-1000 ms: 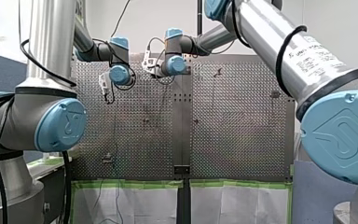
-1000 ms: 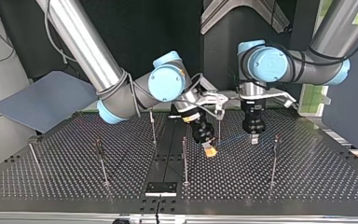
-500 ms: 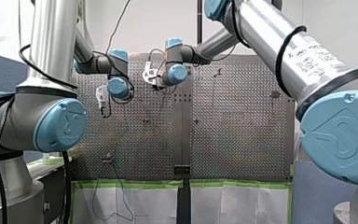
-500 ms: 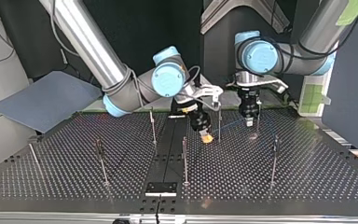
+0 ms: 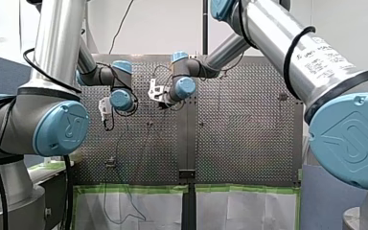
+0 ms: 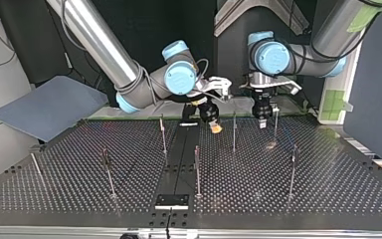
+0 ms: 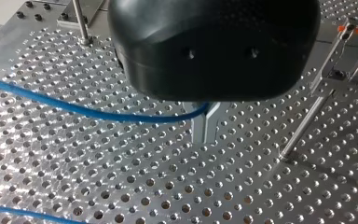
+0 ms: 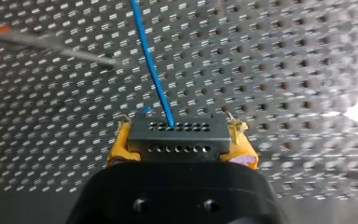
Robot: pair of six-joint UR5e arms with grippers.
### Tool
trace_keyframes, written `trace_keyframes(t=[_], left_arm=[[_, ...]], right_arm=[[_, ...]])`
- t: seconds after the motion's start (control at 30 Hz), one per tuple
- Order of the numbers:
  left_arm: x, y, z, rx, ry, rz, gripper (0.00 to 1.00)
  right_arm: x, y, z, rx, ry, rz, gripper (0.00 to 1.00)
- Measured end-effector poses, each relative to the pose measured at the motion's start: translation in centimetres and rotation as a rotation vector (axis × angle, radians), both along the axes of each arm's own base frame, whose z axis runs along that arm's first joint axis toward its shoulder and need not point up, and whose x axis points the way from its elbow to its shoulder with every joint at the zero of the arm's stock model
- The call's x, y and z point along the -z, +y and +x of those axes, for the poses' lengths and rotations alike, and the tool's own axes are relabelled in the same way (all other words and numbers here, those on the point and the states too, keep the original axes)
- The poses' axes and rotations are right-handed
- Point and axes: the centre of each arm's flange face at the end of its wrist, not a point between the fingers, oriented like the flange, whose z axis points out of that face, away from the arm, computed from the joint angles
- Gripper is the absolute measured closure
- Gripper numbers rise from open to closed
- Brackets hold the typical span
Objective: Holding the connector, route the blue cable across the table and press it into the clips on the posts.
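Between the yellow pads (image 8: 119, 150) of the right gripper (image 8: 179, 140), in the right wrist view, a black connector (image 8: 177, 135) with rows of small holes is clamped tight. From its front face the blue cable (image 8: 151, 74) is led straight ahead over the perforated table (image 8: 284, 70), and a blurred post (image 8: 60, 52) is seen further ahead, off to one side. In the left wrist view the metal fingers (image 7: 200, 130) of the left gripper (image 7: 205, 126) are closed on a run of blue cable, which is carried off sideways just above the table. A second blue run is seen crossing the table apart from the first. A thin post (image 7: 303, 128) with a clip (image 7: 338, 74) at its top is planted beside this gripper, apart from it, and a plain post (image 7: 80, 23) is seen on the other side. In the top view both grippers are held low at the far edge of the table, near each other but apart, with a far post (image 6: 234, 132) between them. The right one is at that post's left in the view. The left one is just beside an end post (image 6: 276, 124). More posts (image 6: 197, 169) are stood nearer that camera. The cable is too faint there to be traced.
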Motion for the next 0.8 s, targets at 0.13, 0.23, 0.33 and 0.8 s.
trace_keyframes(t=[0.13,0.23,0.33,0.8], left_arm=[[0.6,-0.4,-0.1,0.016,0.009,0.002,0.99],[1.6,-0.7,-0.1,0.026,0.030,0.010,0.99],[2.8,-0.8,0.0,0.026,0.054,0.026,0.99],[6.7,0.0,-0.6,0.016,0.079,0.014,0.99]], right_arm=[[1.8,0.4,-0.8,0.003,0.035,0.016,1.00],[2.7,0.3,-1.3,0.007,0.048,0.025,1.00],[3.0,0.0,-1.6,0.014,0.053,0.029,1.00],[4.7,-0.7,-2.8,0.031,0.064,0.041,1.00]])
